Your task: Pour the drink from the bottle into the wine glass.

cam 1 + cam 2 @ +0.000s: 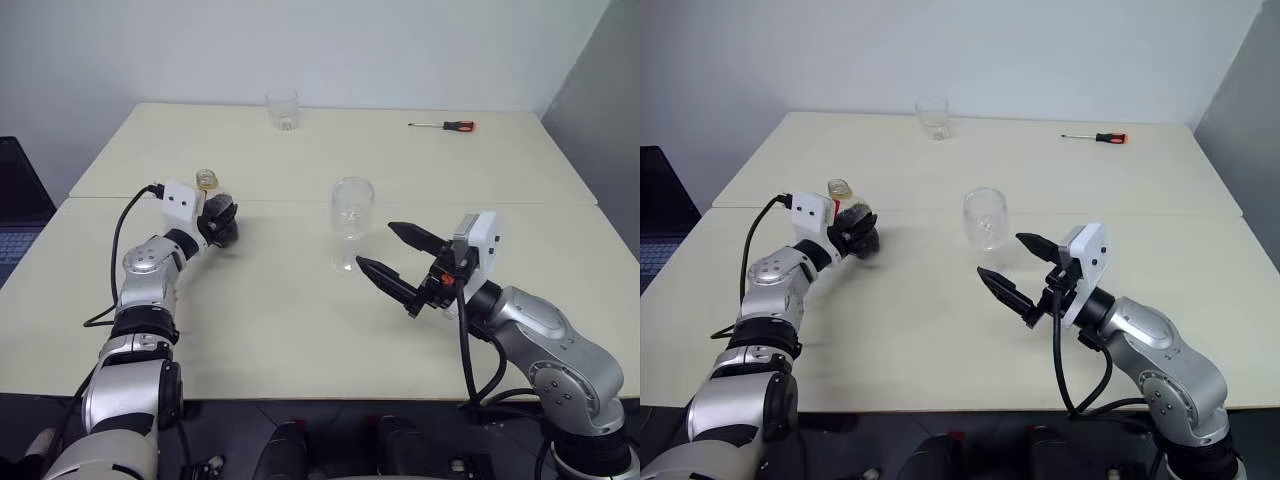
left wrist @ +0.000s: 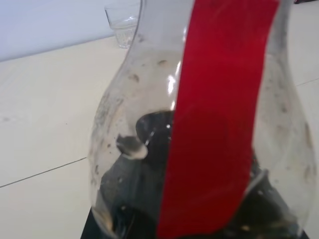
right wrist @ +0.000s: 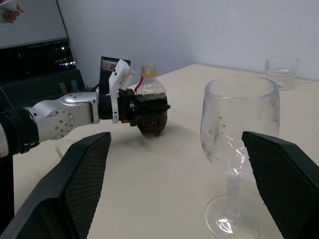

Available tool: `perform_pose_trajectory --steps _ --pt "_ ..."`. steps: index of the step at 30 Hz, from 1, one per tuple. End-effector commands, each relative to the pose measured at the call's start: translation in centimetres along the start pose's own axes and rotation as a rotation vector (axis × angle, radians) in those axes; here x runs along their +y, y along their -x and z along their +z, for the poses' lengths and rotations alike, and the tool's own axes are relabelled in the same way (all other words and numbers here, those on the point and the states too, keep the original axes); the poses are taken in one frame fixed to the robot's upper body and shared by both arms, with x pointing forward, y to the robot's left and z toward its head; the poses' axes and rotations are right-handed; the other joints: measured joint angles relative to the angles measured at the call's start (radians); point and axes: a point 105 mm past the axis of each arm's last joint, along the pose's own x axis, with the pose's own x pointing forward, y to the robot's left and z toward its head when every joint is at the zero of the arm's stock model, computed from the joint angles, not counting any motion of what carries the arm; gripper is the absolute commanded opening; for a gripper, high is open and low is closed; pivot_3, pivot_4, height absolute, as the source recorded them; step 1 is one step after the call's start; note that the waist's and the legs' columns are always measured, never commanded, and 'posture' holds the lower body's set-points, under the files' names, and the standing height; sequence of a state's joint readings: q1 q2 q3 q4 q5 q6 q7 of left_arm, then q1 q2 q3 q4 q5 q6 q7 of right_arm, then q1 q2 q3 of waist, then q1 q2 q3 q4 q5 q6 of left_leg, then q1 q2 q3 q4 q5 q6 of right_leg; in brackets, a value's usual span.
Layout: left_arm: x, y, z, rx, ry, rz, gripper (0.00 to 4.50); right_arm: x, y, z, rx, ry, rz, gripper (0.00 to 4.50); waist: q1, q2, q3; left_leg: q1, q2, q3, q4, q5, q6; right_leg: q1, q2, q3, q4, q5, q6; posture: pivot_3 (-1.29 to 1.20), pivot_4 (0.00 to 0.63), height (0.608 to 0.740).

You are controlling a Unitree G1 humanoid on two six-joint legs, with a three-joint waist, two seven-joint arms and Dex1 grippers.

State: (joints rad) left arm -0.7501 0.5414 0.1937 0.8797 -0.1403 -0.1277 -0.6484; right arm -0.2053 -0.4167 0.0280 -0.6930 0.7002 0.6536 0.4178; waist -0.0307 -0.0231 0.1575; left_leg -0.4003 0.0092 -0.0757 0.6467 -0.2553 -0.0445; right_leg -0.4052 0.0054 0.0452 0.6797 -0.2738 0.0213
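On the table (image 1: 300, 330), the left gripper (image 3: 149, 113) is clamped around the bottle (image 3: 150, 107), upright with dark drink (image 3: 151, 124) low inside. Best to lift it level and carry it slowly toward the wine glass (image 1: 351, 215), well apart. The right gripper (image 1: 398, 262) hovers spread wide beside the glass, arm bent.
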Motion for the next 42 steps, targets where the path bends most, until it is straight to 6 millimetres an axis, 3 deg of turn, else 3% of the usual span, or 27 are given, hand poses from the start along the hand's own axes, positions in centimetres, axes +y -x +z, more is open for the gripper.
perform_pose_trajectory --steps 1,18,30,42 --pt "0.7 -0.1 3.8 -0.1 -0.05 -0.011 1.42 0.6 0.1 1.7 -0.075 0.013 0.042 4.5 0.0 0.0 0.0 0.0 0.0 0.0 0.0 0.0 0.0 0.0 0.0 0.0 0.0 0.0 0.0 0.0 0.15 0.74" --pt "-4.5 -3.8 13.7 -0.21 -0.398 -0.369 1.42 -0.7 -0.1 1.9 -0.049 0.078 -0.009 4.5 -0.001 0.0 0.0 0.0 -0.005 0.0 0.0 0.0 0.0 0.0 0.001 -0.001 0.0 -0.001 -0.001 0.0 0.15 0.74" --pt "-7.4 -5.2 13.8 -0.166 -0.594 -0.51 1.42 -0.9 -0.1 1.8 -0.051 0.085 -0.037 4.5 -0.001 -0.001 0.001 -0.001 -0.006 -0.001 0.0 0.0 0.0 0.0 0.001 -0.001 0.001 -0.001 -0.002 0.0 0.15 0.74" --pt "-9.9 -6.2 15.5 -0.182 -0.729 -0.567 1.42 -1.1 -0.3 1.9 -0.052 0.09 -0.05 4.5 -0.002 -0.001 0.001 -0.001 -0.007 -0.001 0.0 0.0 0.0 0.0 0.0 -0.001 0.001 -0.001 -0.002 0.0 0.15 0.74"
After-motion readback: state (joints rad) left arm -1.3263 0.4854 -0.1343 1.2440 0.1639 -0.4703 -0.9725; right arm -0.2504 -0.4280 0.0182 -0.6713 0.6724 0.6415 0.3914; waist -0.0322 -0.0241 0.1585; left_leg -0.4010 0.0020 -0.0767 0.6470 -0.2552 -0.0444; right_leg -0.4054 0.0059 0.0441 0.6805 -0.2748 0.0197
